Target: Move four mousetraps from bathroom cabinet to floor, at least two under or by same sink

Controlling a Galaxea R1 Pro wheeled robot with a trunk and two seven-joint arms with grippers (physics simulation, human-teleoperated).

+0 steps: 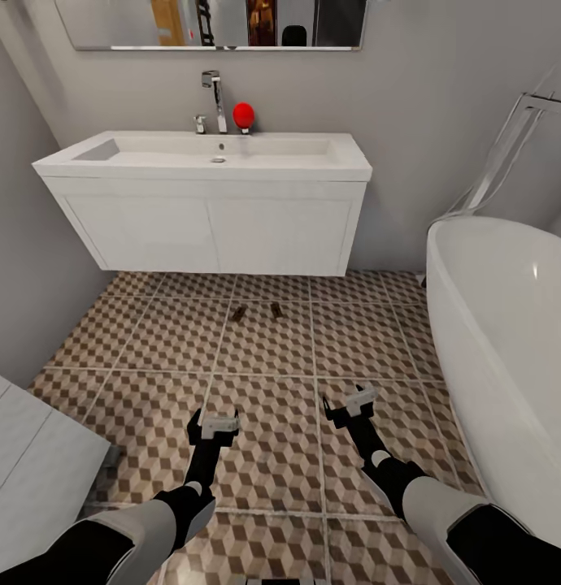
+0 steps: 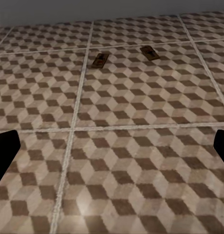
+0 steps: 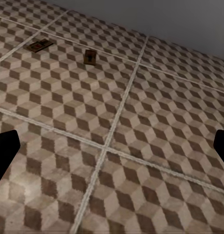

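Observation:
Two small brown mousetraps lie on the cube-patterned bathroom floor (image 1: 264, 374) just in front of the white vanity. One mousetrap (image 1: 239, 313) is on the left and the other mousetrap (image 1: 276, 309) on the right, a short gap apart. The same pair shows in the left wrist view as the left trap (image 2: 100, 59) and right trap (image 2: 149, 52), and in the right wrist view as the left trap (image 3: 39, 46) and right trap (image 3: 90, 57). The white bathroom sink (image 1: 207, 158) with its chrome tap hangs above them. My left gripper (image 1: 215, 424) and right gripper (image 1: 352, 404) hover open and empty over the tiles, well short of the traps.
A white oval bathtub (image 1: 516, 325) fills the right side. A white cabinet corner (image 1: 28, 455) juts in at the lower left. A red object (image 1: 243, 114) stands by the tap. Grey walls close in behind and at the left. A mirror hangs above the basin.

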